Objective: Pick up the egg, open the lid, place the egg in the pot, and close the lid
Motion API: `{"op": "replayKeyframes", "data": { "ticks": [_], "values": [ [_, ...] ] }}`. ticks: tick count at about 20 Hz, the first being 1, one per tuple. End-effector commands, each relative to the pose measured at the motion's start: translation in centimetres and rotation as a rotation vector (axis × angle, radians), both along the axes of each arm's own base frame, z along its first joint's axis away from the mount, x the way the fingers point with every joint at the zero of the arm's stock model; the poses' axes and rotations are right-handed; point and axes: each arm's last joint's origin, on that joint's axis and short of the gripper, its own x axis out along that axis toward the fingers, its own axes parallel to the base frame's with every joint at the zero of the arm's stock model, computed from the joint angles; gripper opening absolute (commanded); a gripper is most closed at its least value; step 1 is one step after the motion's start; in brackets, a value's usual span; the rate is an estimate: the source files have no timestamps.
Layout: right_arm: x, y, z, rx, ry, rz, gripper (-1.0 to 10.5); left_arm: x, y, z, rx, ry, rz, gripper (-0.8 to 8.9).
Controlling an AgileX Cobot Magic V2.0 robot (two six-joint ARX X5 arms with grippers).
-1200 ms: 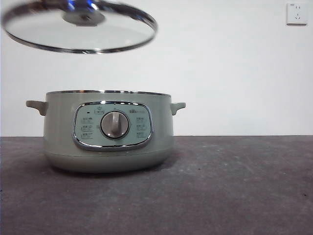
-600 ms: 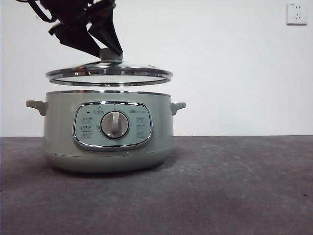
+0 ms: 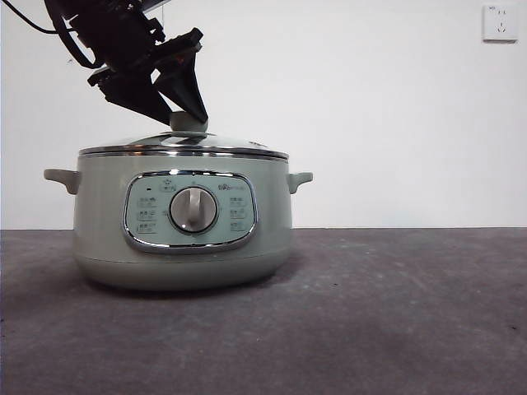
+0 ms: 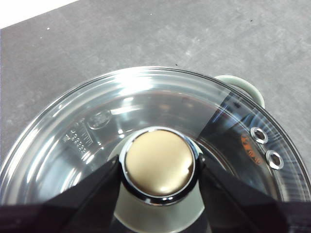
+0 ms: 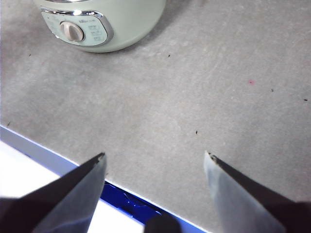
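The pale sage-green pot [image 3: 99,218] stands on the grey table, left of centre. The glass lid [image 3: 230,146] sits flat on the pot's rim. My left gripper [image 3: 188,117] comes down from the upper left and is shut on the lid's knob [image 3: 188,123]. In the left wrist view the two jaws press both sides of the knob [image 4: 158,162] above the glass of the lid [image 4: 92,121]. My right gripper [image 5: 154,158] is open and empty, over the table away from the pot [image 5: 131,24]. The egg is not in view.
A wall socket [image 3: 500,22] is on the white wall at the upper right. The grey table [image 3: 395,313] stretches to the right of the pot. A blue and white edge [image 5: 58,162] borders the table under my right gripper.
The lid came down from high at the upper left, hovered just above the pot, and now rests on the rim, with my left gripper still holding the knob.
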Motion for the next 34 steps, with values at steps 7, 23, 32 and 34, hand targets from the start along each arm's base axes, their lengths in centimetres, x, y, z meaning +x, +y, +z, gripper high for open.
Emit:
{"op": "replayKeyframes", "data": {
  "ticks": [7, 23, 32, 34],
  "values": [
    [0.1, 0.0, -0.2, 0.0, -0.001, -0.015, 3.4, 0.3, -0.2, -1.0, 0.022, 0.055, -0.012, 0.67],
    [0.1, 0.0, -0.2, 0.001, -0.002, -0.015, 3.4, -3.0, 1.2, 3.5, -0.033, -0.019, 0.007, 4.09],
    [0.1, 0.0, -0.2, -0.006, -0.007, -0.007, 3.4, -15.6, 6.2, 8.9, -0.032, 0.109, 0.032, 4.09],
    [0.1, 0.0, -0.2, -0.006, -0.006, -0.007, 3.4, -17.3, 6.9, 9.1, -0.026, 0.136, 0.037, 4.09]
  ]
}}
